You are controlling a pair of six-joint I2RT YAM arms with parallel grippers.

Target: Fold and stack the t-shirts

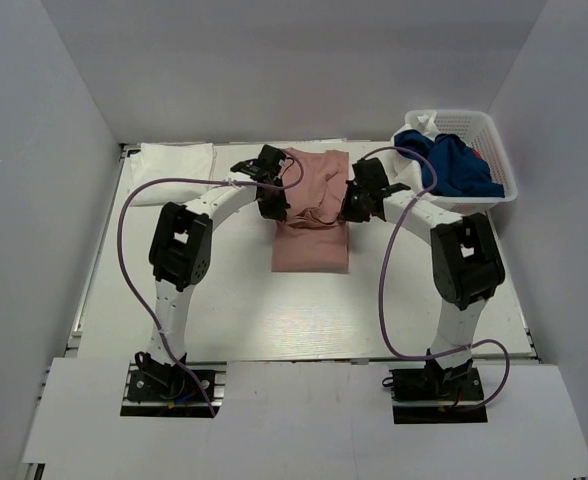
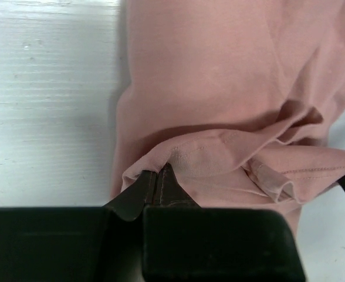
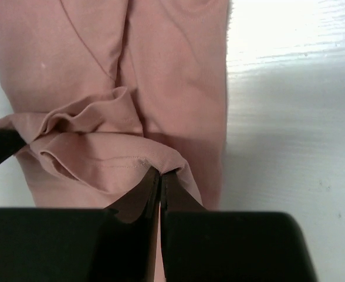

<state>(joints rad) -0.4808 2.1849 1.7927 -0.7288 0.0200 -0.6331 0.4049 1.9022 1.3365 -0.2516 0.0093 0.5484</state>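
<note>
The dusty pink t-shirt (image 1: 312,235) lies as a long folded strip at the middle back of the table. My left gripper (image 1: 272,207) is shut on its left hem corner (image 2: 161,161), and my right gripper (image 1: 351,213) is shut on its right hem corner (image 3: 163,164). Both hold that edge lifted and bunched over the strip's middle. A plain white t-shirt (image 1: 177,160) lies folded at the back left. A navy blue t-shirt (image 1: 454,165) is heaped in the basket. The white tee with red print cannot be made out.
A white plastic mesh basket (image 1: 499,160) stands at the back right, close to my right arm. White walls close in the table at the back and both sides. Purple cables loop from both arms over the table.
</note>
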